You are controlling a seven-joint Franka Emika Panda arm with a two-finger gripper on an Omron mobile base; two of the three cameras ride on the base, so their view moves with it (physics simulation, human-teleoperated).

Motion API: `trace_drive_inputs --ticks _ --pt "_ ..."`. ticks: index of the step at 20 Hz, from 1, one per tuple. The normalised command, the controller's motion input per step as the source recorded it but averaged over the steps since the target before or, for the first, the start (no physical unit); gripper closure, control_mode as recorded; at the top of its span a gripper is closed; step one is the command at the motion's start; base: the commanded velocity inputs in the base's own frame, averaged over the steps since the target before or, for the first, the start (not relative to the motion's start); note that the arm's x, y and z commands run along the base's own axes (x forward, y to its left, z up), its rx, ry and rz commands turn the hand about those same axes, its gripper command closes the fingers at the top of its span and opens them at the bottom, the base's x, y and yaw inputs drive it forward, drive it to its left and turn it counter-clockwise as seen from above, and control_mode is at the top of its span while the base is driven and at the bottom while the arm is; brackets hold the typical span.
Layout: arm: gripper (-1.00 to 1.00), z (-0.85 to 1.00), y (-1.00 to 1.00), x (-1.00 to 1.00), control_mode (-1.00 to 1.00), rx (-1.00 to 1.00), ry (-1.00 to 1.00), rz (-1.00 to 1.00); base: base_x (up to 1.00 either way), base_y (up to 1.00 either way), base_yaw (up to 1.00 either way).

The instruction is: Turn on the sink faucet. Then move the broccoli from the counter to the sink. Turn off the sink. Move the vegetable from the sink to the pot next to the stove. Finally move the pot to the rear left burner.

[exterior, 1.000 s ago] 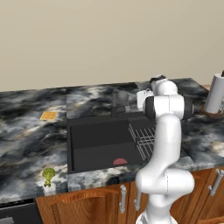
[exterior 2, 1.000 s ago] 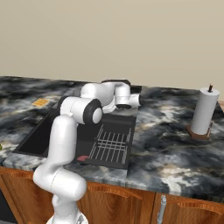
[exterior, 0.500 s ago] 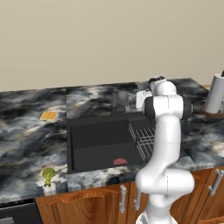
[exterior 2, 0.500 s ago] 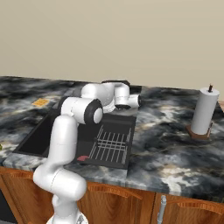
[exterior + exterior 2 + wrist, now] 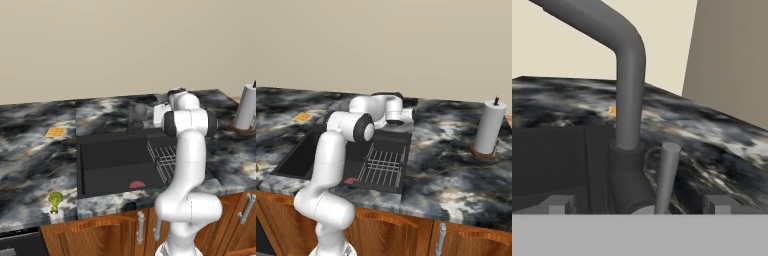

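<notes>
Your gripper point(image 5: 637, 204) sits with fingers spread wide, holding nothing, just beside the faucet point(image 5: 629, 100) behind the sink point(image 5: 112, 160). Broccoli point(image 5: 55, 200) stands on the counter's point(image 5: 30, 160) front edge.

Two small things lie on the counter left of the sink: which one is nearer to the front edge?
The broccoli, green with a pale stalk, stands near the front edge of the counter. The flat orange square lies farther back, toward the wall.
</notes>
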Motion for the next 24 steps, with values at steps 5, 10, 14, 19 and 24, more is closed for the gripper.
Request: trace_drive_inputs --ticks 5,10,14,19,24 --pt "-1.0 -0.08 0.08 0.16 -1.0 0.0 0.0 0.0 0.0 0.0 0.0" --pt "-1.0 -0.08 0.02 0.25 -1.0 0.0 0.0 0.0 0.0 0.0 0.0" --pt "-1.0 -0.1 0.0 0.29 -1.0 0.0 0.0 0.0 0.0 0.0 0.0" --pt "-1.0 -0.1 0.0 0.28 -1.0 0.0 0.0 0.0 0.0 0.0 0.0" --pt "-1.0 -0.03 0.03 0.05 -1.0 0.0 0.0 0.0 0.0 0.0 0.0"
